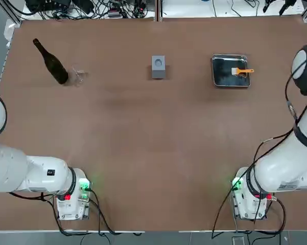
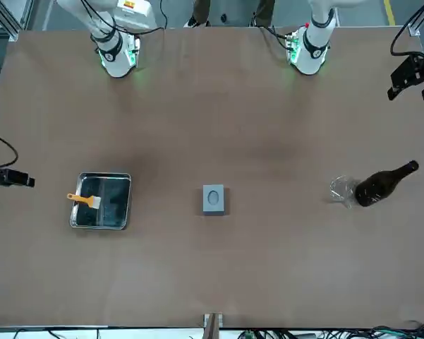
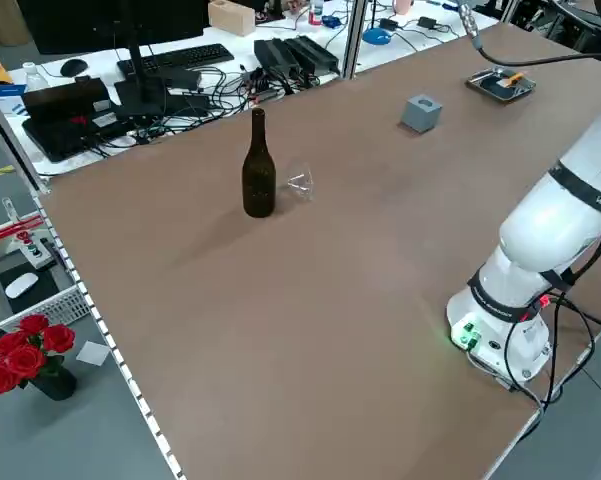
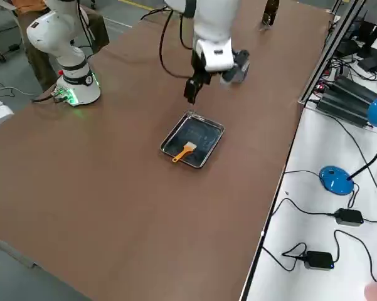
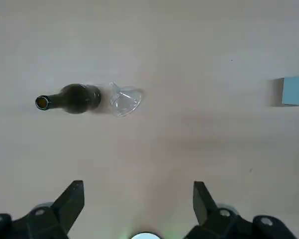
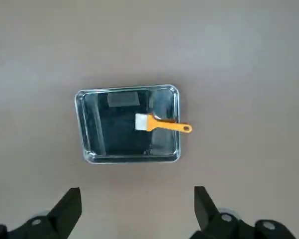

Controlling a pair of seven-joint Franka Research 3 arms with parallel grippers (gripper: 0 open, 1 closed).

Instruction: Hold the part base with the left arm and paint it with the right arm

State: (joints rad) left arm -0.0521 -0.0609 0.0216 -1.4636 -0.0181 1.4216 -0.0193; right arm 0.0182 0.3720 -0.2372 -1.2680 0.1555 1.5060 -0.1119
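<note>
No step of the task proper has been begun. The part base (image 1: 158, 67) stands alone mid-counter, well apart from both arms, with the metal tray (image 1: 231, 81) at its right and an orange brush (image 1: 241, 71) laid across the tray's rim. The right tool (image 6: 137, 211) is held wide open and empty above the tray; the left tool (image 5: 138, 204) is likewise open and empty, high over the bottle (image 5: 69, 99) and glass (image 5: 125, 100). Next, it is judged, the left tool must be brought down around the base and the brush handle gripped by the right
</note>
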